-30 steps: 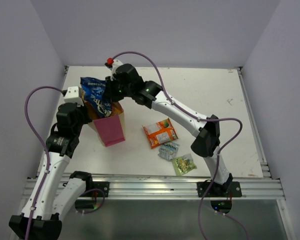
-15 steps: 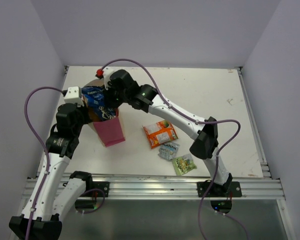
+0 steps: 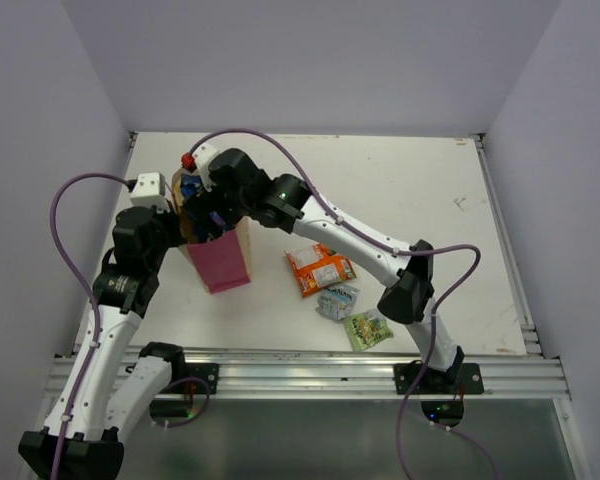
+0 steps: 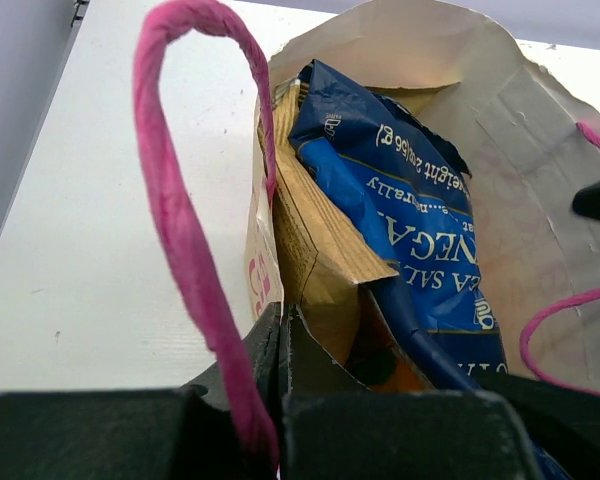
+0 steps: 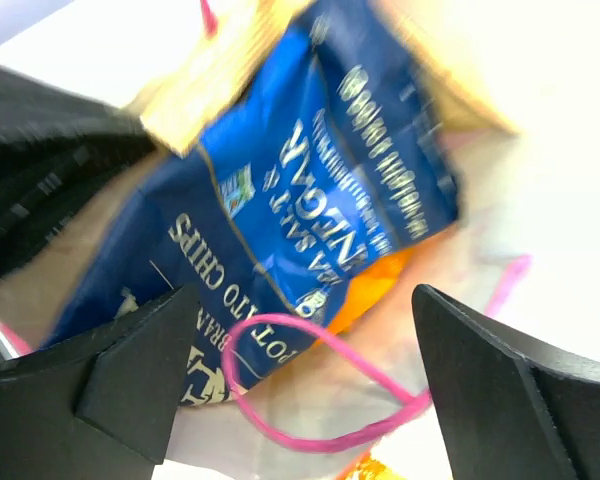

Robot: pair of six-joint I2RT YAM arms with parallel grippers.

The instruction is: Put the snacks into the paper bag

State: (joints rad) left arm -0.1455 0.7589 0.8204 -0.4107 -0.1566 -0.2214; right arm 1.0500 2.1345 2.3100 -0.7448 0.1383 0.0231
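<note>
Near edge: aluminium rail [image 3: 310,365] carrying both arm bases, purple cables [image 3: 65,250] looping up. White surface [image 3: 420,190] beyond it. Nearest the rail, right of centre, lie the green packet [image 3: 368,328], then the silver-blue packet [image 3: 338,300], then the orange-red pack [image 3: 321,270], close together and flat. Left of these the paper bag [image 3: 220,262] stands upright, pink side facing the rail. Left claw [image 4: 283,335] is closed tight, pinching the bag's left rim beside a pink cord handle [image 4: 180,220]. Inside: tan chip bag [image 4: 315,240], dark blue chip bag [image 4: 410,220], something orange under it. Right claw [image 5: 320,390] is over the mouth, fingers spread wide, gripping nothing. Pale lavender walls [image 3: 310,60] close three sides.
</note>
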